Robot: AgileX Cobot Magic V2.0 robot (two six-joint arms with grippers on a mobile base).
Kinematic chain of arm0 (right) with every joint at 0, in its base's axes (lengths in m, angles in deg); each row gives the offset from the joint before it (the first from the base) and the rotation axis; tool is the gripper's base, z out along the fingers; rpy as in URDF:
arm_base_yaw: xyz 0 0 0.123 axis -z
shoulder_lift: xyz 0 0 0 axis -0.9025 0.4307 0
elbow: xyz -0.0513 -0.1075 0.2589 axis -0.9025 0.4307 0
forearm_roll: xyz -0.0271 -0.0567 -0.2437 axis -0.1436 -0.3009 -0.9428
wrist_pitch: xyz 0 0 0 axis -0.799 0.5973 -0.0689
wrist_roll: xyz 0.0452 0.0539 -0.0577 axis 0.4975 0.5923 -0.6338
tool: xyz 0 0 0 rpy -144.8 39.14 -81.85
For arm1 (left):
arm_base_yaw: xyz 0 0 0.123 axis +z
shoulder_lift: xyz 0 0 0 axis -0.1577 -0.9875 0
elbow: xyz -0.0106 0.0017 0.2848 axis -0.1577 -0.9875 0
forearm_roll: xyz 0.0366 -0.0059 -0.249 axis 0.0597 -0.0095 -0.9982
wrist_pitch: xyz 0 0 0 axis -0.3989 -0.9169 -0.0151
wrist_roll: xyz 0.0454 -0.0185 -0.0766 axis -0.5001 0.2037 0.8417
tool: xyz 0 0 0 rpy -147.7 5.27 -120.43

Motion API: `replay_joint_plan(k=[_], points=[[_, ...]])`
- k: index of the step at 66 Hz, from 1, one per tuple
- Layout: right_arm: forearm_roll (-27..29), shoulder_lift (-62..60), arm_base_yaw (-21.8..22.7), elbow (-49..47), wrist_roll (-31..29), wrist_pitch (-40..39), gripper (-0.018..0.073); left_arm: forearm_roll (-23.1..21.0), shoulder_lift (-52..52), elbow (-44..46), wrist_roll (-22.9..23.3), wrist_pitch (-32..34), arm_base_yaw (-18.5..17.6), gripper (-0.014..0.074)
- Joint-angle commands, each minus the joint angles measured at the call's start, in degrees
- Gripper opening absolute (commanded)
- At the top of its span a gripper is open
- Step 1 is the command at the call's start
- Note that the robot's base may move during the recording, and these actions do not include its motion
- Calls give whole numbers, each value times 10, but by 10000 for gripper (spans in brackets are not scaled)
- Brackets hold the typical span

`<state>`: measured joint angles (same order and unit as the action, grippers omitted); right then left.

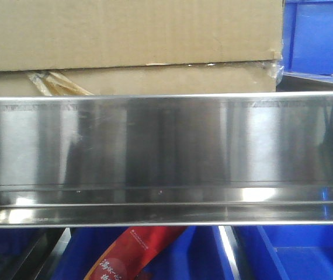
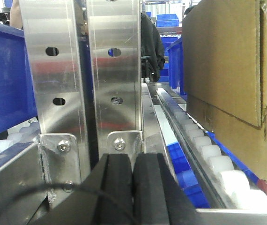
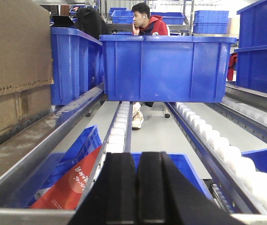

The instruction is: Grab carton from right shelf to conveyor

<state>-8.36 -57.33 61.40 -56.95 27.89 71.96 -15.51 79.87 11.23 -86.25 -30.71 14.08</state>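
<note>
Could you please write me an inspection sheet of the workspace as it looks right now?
Surface: right shelf with a shiny steel front rail; white roller tracks run behind it.
Job's things: carton sits on the shelf behind the rail, creased, with a tape wad on its lower strip; conveyor in view.
Clutter: blue bins beside the carton and on the level below; red packet down there too.
Grippers: left gripper and right gripper both shut, empty, not touching the carton.
Cables: one thin black wire near the left gripper.
Surroundings: person in a red hoodie behind the bins; person in dark clothes further back.
</note>
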Motion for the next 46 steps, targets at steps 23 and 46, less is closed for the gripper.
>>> replay_joint_plan(k=[23,46], points=[[-1,-2,0,0,-5,-11,-67,-4,2,3,-1,20,0,-19],[-1,-2,0,0,-5,-39,-67,-4,2,3,-1,38,0,-19]])
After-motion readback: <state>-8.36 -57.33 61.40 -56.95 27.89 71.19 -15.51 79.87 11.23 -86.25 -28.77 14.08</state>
